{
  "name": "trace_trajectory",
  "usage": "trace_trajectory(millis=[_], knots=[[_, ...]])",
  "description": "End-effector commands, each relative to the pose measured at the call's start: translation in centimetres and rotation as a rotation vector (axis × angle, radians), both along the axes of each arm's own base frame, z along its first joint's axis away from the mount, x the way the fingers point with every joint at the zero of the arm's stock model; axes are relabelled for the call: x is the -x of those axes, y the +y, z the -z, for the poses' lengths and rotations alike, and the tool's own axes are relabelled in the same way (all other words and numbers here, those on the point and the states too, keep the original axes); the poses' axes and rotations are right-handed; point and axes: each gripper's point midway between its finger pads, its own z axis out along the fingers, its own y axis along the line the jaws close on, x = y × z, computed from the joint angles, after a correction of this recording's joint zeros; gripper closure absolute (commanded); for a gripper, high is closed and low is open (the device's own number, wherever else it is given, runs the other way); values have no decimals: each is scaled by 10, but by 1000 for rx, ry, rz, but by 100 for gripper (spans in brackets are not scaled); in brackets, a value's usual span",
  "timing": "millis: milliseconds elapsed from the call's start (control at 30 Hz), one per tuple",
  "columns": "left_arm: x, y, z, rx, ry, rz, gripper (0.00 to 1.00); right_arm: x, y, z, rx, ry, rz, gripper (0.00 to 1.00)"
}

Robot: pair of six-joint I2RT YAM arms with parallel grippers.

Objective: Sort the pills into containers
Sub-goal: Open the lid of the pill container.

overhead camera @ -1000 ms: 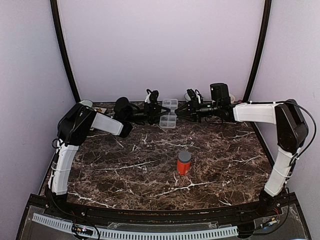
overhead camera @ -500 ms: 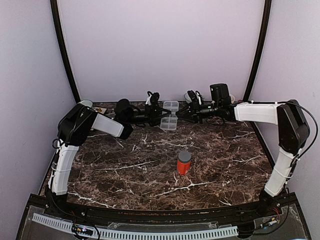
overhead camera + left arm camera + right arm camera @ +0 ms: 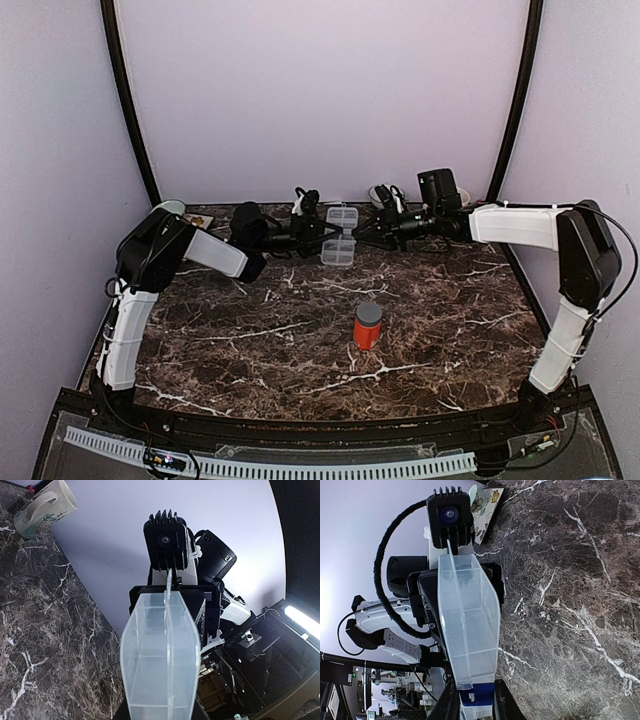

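Top external view gives you the box (image 3: 339,238) at the far middle of the table (image 3: 250,340), near the back wall, with its clear lid shut and its 2 sets of compartments showing one behind the other. You cannot tell from here whether it rests on the marble or hangs just above it.

Your left gripper (image 3: 318,233) meets the box from the left and your right gripper (image 3: 362,232) from the right, both arms stretched out towards the far edge. In the left wrist view the box (image 3: 161,655) rises straight out from between the fingers of the left gripper (image 3: 160,712), which are clamped on the middle of its long side; the right arm's camera faces you just behind it. In the right wrist view the box (image 3: 467,625) stands the same way, and the right gripper (image 3: 472,702) has its 2 fingers at the blue latch, midway along the box's side.

An orange bottle (image 3: 367,326) with a grey cap stands upright at mid-table, well apart from the box. A pale mug (image 3: 44,507) sits by the back wall, beyond the left gripper.
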Motion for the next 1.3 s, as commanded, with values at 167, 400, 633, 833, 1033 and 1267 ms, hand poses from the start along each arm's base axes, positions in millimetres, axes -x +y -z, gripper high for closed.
trace_trajectory(millis=[167, 400, 633, 833, 1033, 1267], knots=[[-12, 12, 18, -18, 2, -66, 90, 8, -5, -13, 23, -6, 6, 83], [-13, 15, 24, -27, 10, -80, 90, 8, -8, -5, 48, 16, 23, 83], [-13, 18, 30, -33, 16, -92, 90, 10, -11, 4, 73, 40, 44, 83], [-15, 19, 35, -43, 22, -106, 90, 10, -14, 9, 100, 57, 65, 83], [-17, 19, 41, -58, 26, -120, 90, 8, -17, 14, 128, 72, 83, 83], [-18, 20, 49, -67, 36, -133, 90, 9, -19, 22, 149, 88, 90, 83]])
